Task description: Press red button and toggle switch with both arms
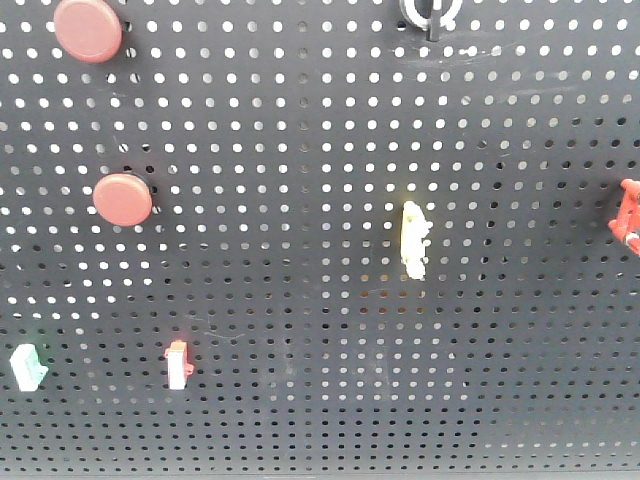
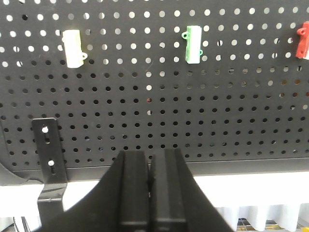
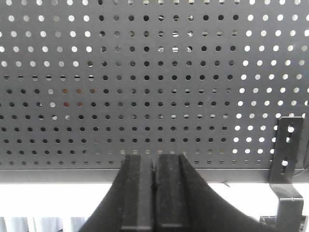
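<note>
Two round red buttons show on the black pegboard in the front view, one at the top left (image 1: pixel 88 28) and one lower (image 1: pixel 122 199). The toggle switch (image 1: pixel 430 12), a black knob with a silvery ring, is cut off by the top edge. Neither arm appears in the front view. In the left wrist view my left gripper (image 2: pixel 150 155) is shut with nothing in it, level with the board's bottom edge. My right gripper (image 3: pixel 154 158) is likewise shut and empty, facing bare pegboard (image 3: pixel 145 72). No button or switch shows in either wrist view.
On the board sit a pale yellow clip (image 1: pixel 415 240), a red-and-white rocker tab (image 1: pixel 178 364), a green-white clip (image 1: pixel 27 366) and a red part (image 1: pixel 628 215). The left wrist view shows a white clip (image 2: pixel 74 48), a green clip (image 2: pixel 194 44), a red clip (image 2: pixel 302 41) and a bracket (image 2: pixel 48 164). Another bracket (image 3: pixel 287 159) stands at the right.
</note>
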